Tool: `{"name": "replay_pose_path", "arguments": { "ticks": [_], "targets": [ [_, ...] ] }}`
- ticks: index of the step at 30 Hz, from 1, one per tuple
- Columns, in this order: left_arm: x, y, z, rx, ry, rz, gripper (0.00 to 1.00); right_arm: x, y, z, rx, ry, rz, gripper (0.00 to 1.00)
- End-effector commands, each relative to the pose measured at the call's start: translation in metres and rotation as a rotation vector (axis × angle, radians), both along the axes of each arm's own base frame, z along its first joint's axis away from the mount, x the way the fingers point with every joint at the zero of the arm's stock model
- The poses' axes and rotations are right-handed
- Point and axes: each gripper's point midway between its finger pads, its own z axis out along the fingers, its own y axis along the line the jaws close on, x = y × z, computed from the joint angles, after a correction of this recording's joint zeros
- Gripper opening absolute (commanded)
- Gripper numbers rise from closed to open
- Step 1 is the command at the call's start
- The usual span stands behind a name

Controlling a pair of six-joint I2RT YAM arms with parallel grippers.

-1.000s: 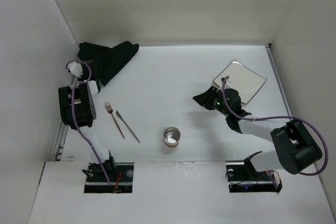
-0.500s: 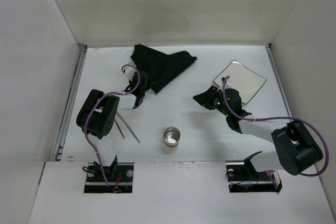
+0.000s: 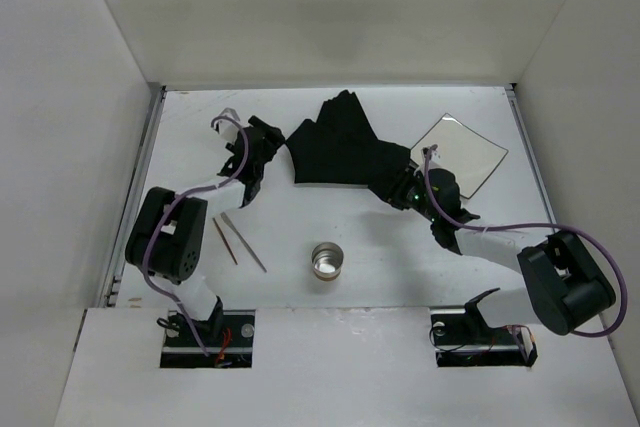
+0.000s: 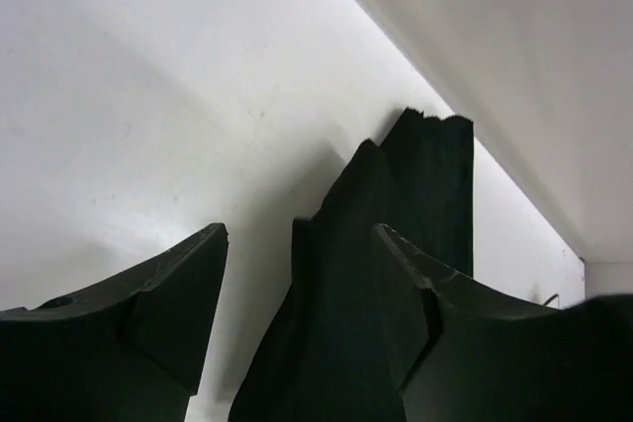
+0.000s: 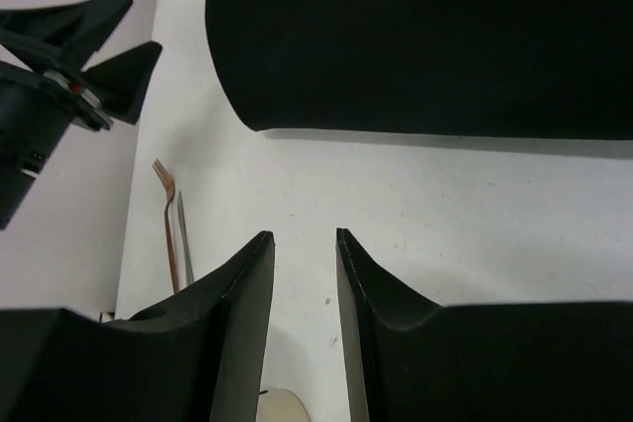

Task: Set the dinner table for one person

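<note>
Black cloth mat (image 3: pixel 345 152) lies rumpled at the upper centre of the overhead frame, on the white tabletop (image 3: pixel 400 267). The left gripper (image 3: pixel 268 142) is at the mat's left edge and the right gripper (image 3: pixel 392 189) at its lower right corner. A square plate (image 3: pixel 457 152) sits to the right, a fork (image 3: pixel 222 239) and knife (image 3: pixel 245 244) at lower left, and a metal cup (image 3: pixel 326 260) at lower centre.

From the left wrist, the jaws stand apart, released. A fold of the mat lies between them, with white tabletop showing beside it.

From the right wrist, the fingers are slightly parted over bare tabletop and grasp nothing, and the mat's edge lies just beyond them.

Laying the mat looks like the step in hand. It probably needs flattening and squaring before plate and cutlery go on.
</note>
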Motion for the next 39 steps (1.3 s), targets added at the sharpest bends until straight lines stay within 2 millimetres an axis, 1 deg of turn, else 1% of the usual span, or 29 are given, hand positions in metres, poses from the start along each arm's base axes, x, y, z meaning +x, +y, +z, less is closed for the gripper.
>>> {"name": "replay_pose_path", "arguments": {
  "ticks": [1, 4, 5, 8, 11, 12, 14, 16, 18, 19, 20, 23, 25, 26, 29, 30, 31, 32, 33, 34, 35, 37, 39],
  "targets": [
    [0.030, -0.021, 0.023, -0.029, -0.064, -0.120, 0.59, 0.012, -0.005, 0.013, -0.011, -0.044, -0.031, 0.38],
    [0.049, -0.048, 0.018, -0.022, -0.052, -0.265, 0.62, 0.014, -0.008, 0.012, -0.028, -0.039, -0.045, 0.43],
    [0.056, -0.052, 0.013, -0.011, -0.041, -0.296, 0.63, 0.015, -0.010, 0.012, -0.036, -0.042, -0.055, 0.45],
    [0.067, -0.057, -0.007, 0.033, 0.023, -0.344, 0.63, 0.015, -0.012, 0.008, -0.048, -0.029, -0.063, 0.47],
    [0.071, -0.058, -0.019, 0.057, 0.055, -0.357, 0.61, 0.016, -0.014, 0.009, -0.065, -0.034, -0.071, 0.53],
    [0.071, -0.059, -0.020, 0.059, 0.057, -0.363, 0.60, 0.017, -0.017, 0.007, -0.071, -0.032, -0.086, 0.55],
    [0.072, -0.061, -0.021, 0.070, 0.055, -0.370, 0.52, 0.020, -0.021, 0.000, -0.085, -0.010, -0.108, 0.61],
    [0.071, -0.060, -0.023, 0.075, 0.054, -0.374, 0.38, 0.022, -0.026, -0.006, -0.112, 0.013, -0.138, 0.66],
    [0.067, -0.058, -0.027, 0.070, 0.066, -0.360, 0.21, 0.028, -0.037, -0.016, -0.155, 0.041, -0.202, 0.68],
    [0.064, -0.056, -0.029, 0.066, 0.070, -0.355, 0.17, 0.030, -0.041, -0.022, -0.177, 0.061, -0.227, 0.68],
    [0.058, -0.054, -0.030, 0.053, 0.073, -0.343, 0.13, 0.032, -0.044, -0.028, -0.196, 0.083, -0.241, 0.68],
    [0.035, -0.044, -0.033, 0.032, 0.057, -0.298, 0.09, 0.039, -0.046, -0.039, -0.237, 0.127, -0.271, 0.68],
    [0.011, -0.031, -0.039, 0.026, 0.065, -0.247, 0.07, 0.045, -0.045, -0.041, -0.245, 0.141, -0.279, 0.68],
    [0.001, -0.025, -0.043, 0.022, 0.074, -0.229, 0.07, 0.048, -0.041, -0.043, -0.254, 0.147, -0.274, 0.68],
    [-0.040, -0.004, -0.056, -0.007, 0.094, -0.157, 0.05, 0.057, -0.030, -0.049, -0.272, 0.181, -0.255, 0.68],
    [-0.050, 0.000, -0.057, -0.018, 0.096, -0.141, 0.05, 0.061, -0.026, -0.050, -0.277, 0.190, -0.246, 0.68],
    [-0.063, 0.005, -0.059, -0.026, 0.100, -0.125, 0.05, 0.065, -0.020, -0.050, -0.280, 0.194, -0.235, 0.68],
    [-0.072, 0.005, -0.058, -0.033, 0.095, -0.122, 0.05, 0.069, -0.011, -0.050, -0.286, 0.196, -0.213, 0.66],
    [-0.083, 0.005, -0.057, -0.034, 0.091, -0.120, 0.05, 0.075, 0.000, -0.048, -0.290, 0.195, -0.182, 0.62],
    [-0.093, 0.005, -0.055, -0.029, 0.082, -0.118, 0.05, 0.078, 0.006, -0.048, -0.295, 0.200, -0.163, 0.60],
    [-0.102, 0.005, -0.052, -0.023, 0.070, -0.114, 0.05, 0.082, 0.017, -0.045, -0.295, 0.203, -0.134, 0.59],
    [-0.113, 0.002, -0.043, -0.009, 0.042, -0.118, 0.06, 0.090, 0.037, -0.041, -0.292, 0.214, -0.075, 0.58],
    [-0.120, 0.000, -0.033, 0.010, 0.023, -0.122, 0.09, 0.099, 0.056, -0.037, -0.277, 0.214, -0.030, 0.58]
  ]
}}
